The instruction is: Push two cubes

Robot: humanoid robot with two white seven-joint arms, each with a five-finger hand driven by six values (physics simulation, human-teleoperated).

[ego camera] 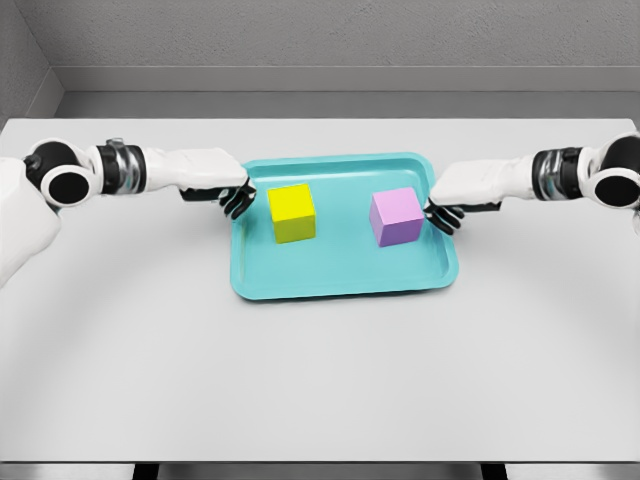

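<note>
Pushing well called for both hands driving inward evenly, flat against each cube's outer face. Left hand and right hand, fingers curled and empty, flanked one yellow cube and one purple cube in one teal tray near the tabletop's far edge.

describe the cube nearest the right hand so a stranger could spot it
On the grey table sits a teal tray. Two cubes stand on it; this one is on the side by the right hand. It is purple, while its neighbour is yellow.
</note>
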